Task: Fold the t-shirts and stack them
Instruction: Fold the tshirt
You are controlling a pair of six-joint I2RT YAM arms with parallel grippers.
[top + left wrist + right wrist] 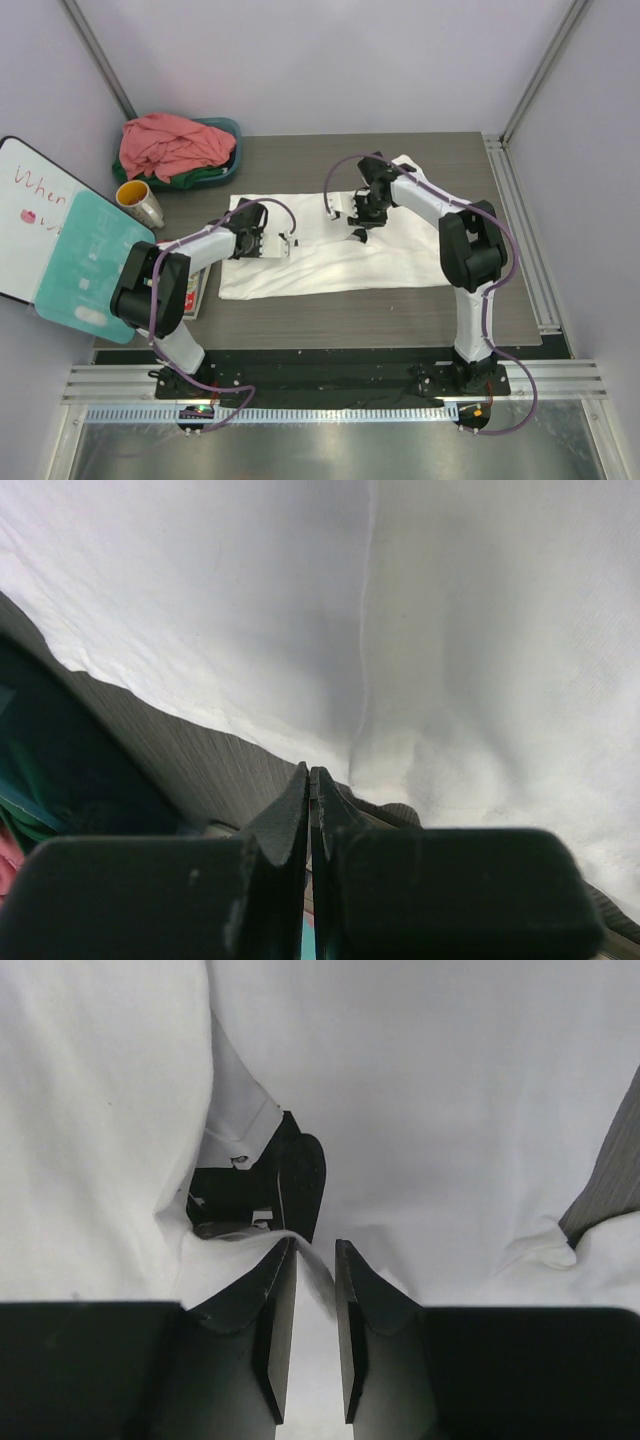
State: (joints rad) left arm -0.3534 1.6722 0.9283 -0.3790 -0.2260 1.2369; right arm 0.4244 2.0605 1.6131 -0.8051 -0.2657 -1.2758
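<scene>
1. You are working on a dark wood-grain table [420, 318]. Pale lavender walls [330, 60] close it in on three sides, and metal frame posts [95, 50] stand at the far corners.
2. At the table's far left corner sits a teal basin [232, 130]. A salmon-pink t-shirt [170, 145] is heaped in it, with a dark green t-shirt [200, 178] showing at its near rim.
3. Just beside the basin, at the left edge, stands a mug [140, 203]. A whiteboard [25, 220] with red writing and a teal panel [85, 265] overhang that edge.
4. The white t-shirt [340, 265] lies spread across the middle of the table. It is mostly flat, its near hem runs roughly parallel to the near edge, and soft wrinkles gather at its near side.
5. A black mark [270, 1185] shows beside a raised fold of the cloth in the right wrist view.
6. Your left gripper [310, 780] is closed tight, tips at the shirt's left edge. You cannot tell whether cloth is caught between them.
7. Your right gripper [315, 1250] rests on the shirt's far middle, jaws a narrow gap apart, with a ridge of cloth at the tips.
</scene>
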